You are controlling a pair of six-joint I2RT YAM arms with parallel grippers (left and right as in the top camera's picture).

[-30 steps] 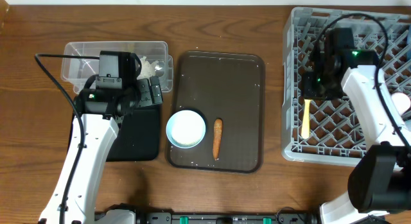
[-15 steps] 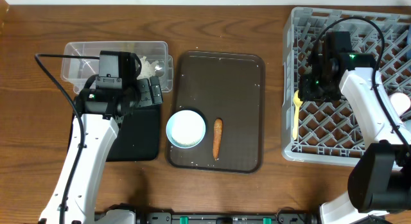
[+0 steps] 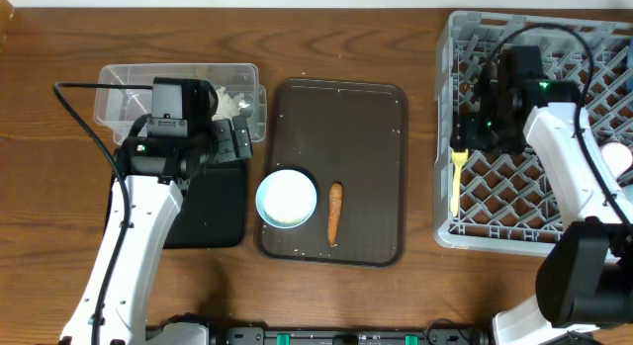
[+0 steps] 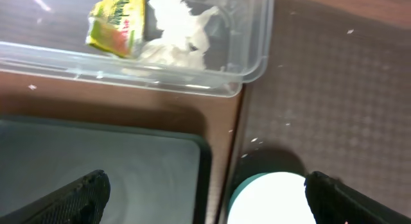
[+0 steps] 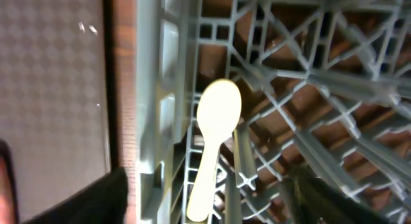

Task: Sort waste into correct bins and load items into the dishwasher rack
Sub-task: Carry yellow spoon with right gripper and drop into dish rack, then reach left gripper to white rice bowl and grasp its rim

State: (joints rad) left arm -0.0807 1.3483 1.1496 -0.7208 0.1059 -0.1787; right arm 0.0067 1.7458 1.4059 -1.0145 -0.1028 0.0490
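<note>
- Pale yellow plastic spoon [image 5: 217, 115] lies lengthwise along the left wall of the grey lattice rack [image 5: 148, 89], between the spread fingers of my right gripper [image 5: 209, 182].
- Left gripper [image 4: 207, 185] spread too, empty.

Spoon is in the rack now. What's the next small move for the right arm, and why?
Probably lift the right gripper up out of the dishwasher rack. Its fingers stand wide apart with the pale yellow spoon lying loose between them along the rack's left wall, so that item looks placed. The carrot and pale-blue bowl sit on the serving tray.
</note>
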